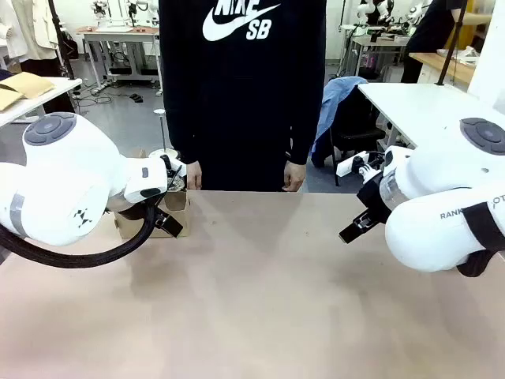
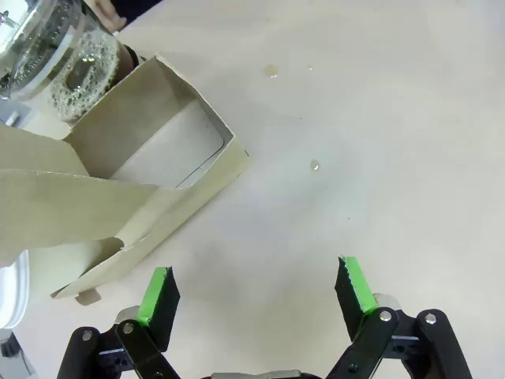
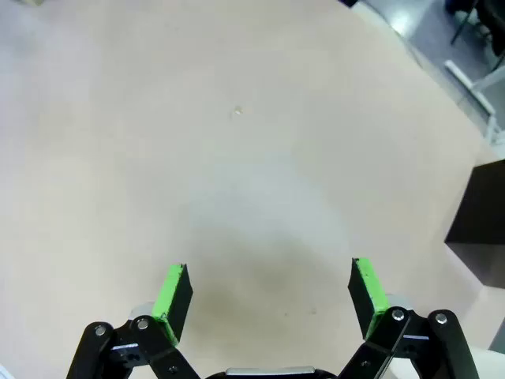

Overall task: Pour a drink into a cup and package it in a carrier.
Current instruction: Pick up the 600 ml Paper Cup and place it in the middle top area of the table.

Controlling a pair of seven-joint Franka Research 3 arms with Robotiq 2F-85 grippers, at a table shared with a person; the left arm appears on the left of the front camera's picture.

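My left hand (image 2: 256,276) hangs over the bench (image 2: 379,118), fingers wide apart and gripping nothing. The carrier (image 2: 173,213) sits just ahead to its left, the glass jug (image 2: 55,55) beyond it. My right hand (image 3: 272,276) is spread apart too, holding nothing.

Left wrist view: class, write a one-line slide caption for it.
Open left claw hovers over the table near the cardboard carrier, with a glass jug beyond it.
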